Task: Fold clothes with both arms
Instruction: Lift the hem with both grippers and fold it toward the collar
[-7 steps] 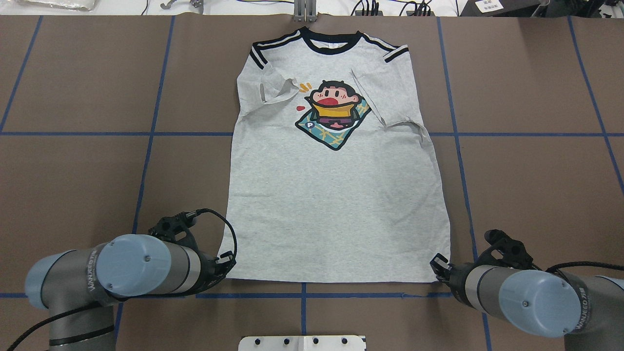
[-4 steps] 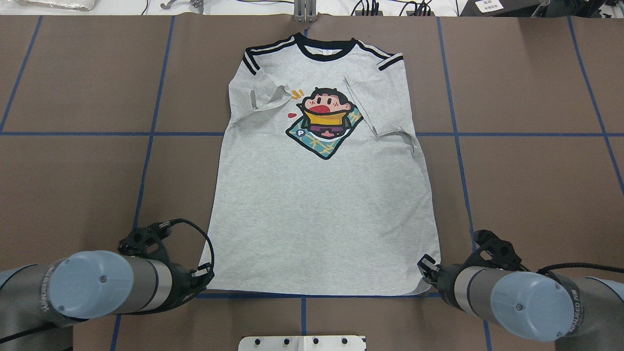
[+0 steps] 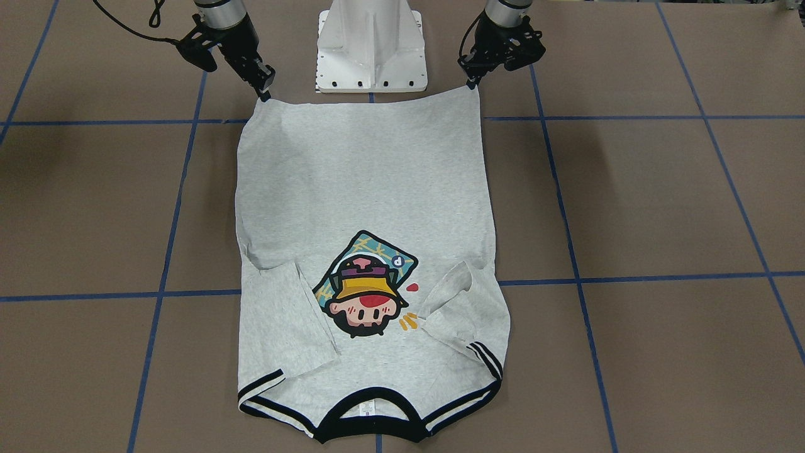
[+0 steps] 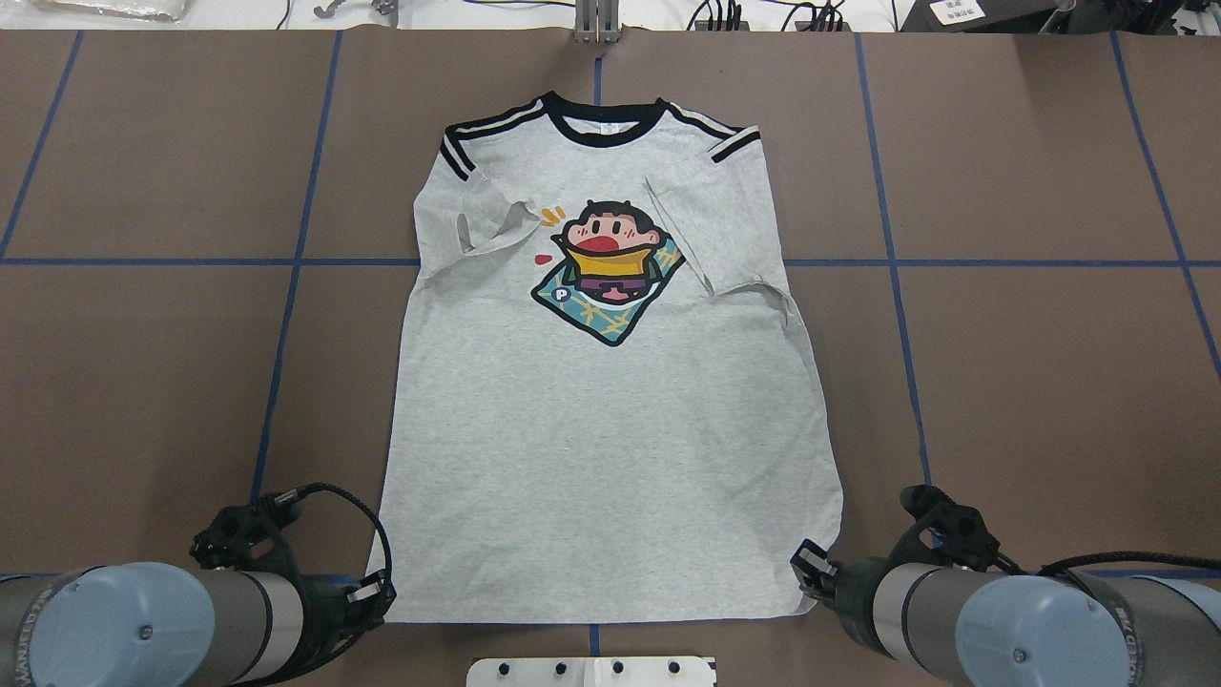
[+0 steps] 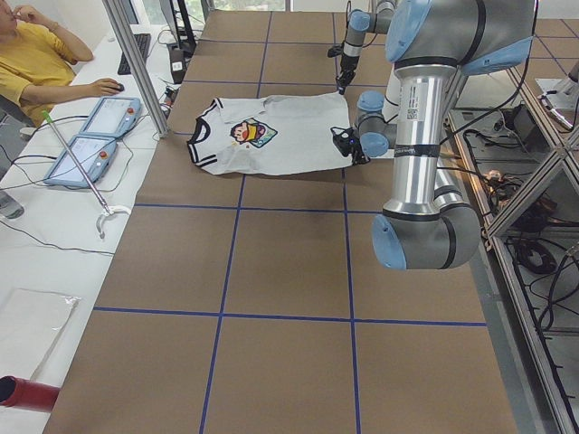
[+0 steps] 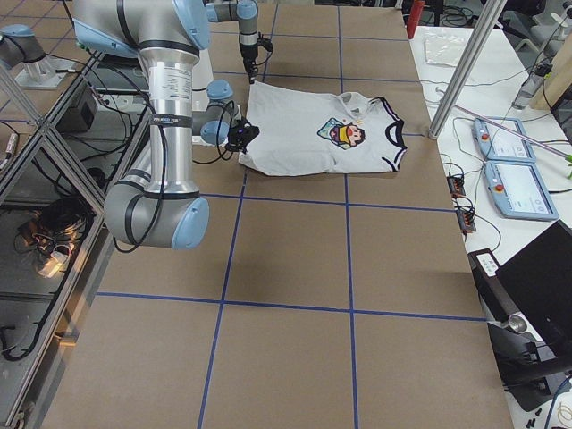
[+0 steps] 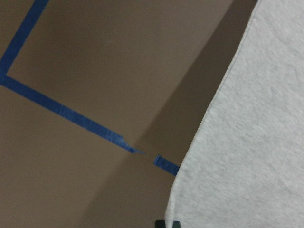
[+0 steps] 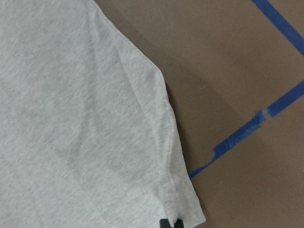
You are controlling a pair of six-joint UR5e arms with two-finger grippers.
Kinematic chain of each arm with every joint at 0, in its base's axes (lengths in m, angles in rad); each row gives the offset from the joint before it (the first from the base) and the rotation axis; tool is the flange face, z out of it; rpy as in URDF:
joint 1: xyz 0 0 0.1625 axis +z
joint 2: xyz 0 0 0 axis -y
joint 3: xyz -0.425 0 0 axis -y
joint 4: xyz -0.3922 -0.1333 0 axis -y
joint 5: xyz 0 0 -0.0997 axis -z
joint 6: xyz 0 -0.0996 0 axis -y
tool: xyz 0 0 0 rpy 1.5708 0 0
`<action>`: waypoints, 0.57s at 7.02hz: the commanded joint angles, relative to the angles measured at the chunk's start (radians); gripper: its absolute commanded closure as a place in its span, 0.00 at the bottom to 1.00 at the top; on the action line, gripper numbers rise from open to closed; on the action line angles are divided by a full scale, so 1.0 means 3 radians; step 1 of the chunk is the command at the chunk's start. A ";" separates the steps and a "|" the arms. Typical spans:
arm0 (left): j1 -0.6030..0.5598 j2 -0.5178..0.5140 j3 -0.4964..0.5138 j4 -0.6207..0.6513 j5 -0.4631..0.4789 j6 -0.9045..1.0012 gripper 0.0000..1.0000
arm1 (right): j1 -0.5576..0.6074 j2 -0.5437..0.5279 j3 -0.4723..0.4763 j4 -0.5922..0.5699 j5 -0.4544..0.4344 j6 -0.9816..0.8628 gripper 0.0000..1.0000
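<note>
On the brown table (image 4: 143,382) the biggest shift is in the T-shirt (image 4: 601,448). It lies flat, print up and collar away from the robot, as a second ago, but the whole garment sits nearer the robot and a little further toward the robot's left. Its hem, which lay on the far side of the nearest blue tape line (image 3: 597,117), is now across it and just short of the white pedestal (image 4: 591,671).

The left arm (image 4: 143,625) and the right arm (image 4: 1011,630) have both drawn back toward the base, the left a little further, so we judge this to be a drag, with the cloth following the arms.

The left pincer (image 4: 374,593) is at the hem corner on its side, and the right pincer (image 4: 806,563) is at the other. Each looks closed on its corner, pinching the fabric. The right wrist view shows the hem bunched at the fingertip, and the left wrist view shows the cloth edge running straight to it.

The sleeves (image 4: 711,229) are turned in over the chest on both sides, and they kept that lie through the drag. The black collar (image 4: 601,119) has come well clear of the table's far edge.

We read this as positioning. The body is pulled smooth and brought within reach, and with both corners held, the hem looks ready to be lifted and carried up toward the collar.
</note>
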 commanded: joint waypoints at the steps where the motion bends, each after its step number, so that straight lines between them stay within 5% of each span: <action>1: 0.0043 0.0005 -0.0026 0.0000 0.0012 -0.0057 1.00 | -0.0192 -0.0122 0.0103 0.0000 -0.0005 0.0004 1.00; 4: 0.0032 0.0016 -0.0082 0.0000 0.0007 -0.0042 1.00 | -0.0376 -0.0189 0.0211 0.0000 -0.0055 0.0070 1.00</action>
